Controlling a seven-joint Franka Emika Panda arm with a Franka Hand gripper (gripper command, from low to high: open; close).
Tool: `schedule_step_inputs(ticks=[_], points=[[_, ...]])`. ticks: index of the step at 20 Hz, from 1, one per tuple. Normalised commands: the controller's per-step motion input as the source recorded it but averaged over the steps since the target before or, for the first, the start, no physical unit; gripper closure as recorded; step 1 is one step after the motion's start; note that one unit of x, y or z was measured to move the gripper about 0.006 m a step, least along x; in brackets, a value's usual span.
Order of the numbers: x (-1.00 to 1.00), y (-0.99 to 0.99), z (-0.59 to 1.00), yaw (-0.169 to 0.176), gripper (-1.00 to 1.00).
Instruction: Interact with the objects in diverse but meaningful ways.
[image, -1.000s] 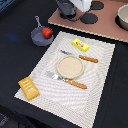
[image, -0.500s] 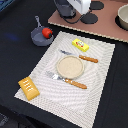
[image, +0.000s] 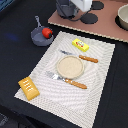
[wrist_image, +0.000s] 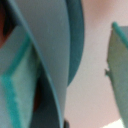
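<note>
Sitting in grey pan (image: 40, 36), red tomato (image: 47, 32), bread loaf (image: 28, 88) on mat corner, jaws' state unclear

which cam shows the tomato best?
Exterior view: the red tomato sits in the small grey pan, unobstructed, beside the placemat. The wrist view shows only blurred teal close-up surfaces, no tomato.

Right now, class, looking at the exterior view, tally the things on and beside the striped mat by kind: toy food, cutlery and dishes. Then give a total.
Toy food: 3 – red tomato, yellow packet, golden bread loaf
Cutlery: 2 – fork, knife
Dishes: 2 – round tan plate, small grey pan holding the tomato
Total: 7
</note>
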Motion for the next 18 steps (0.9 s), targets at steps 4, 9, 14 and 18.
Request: schedule_step_inputs(ticks=[4,9,14,18], points=[[0.11,0.17,1.0,0.0,-1.0],[0.13,0.03,0.84,-0.001,-1.0],[0.35,-0.33,0.3,-0.072,-1.0],[0.45,-0.62,0.0,-0.096,-1.0]])
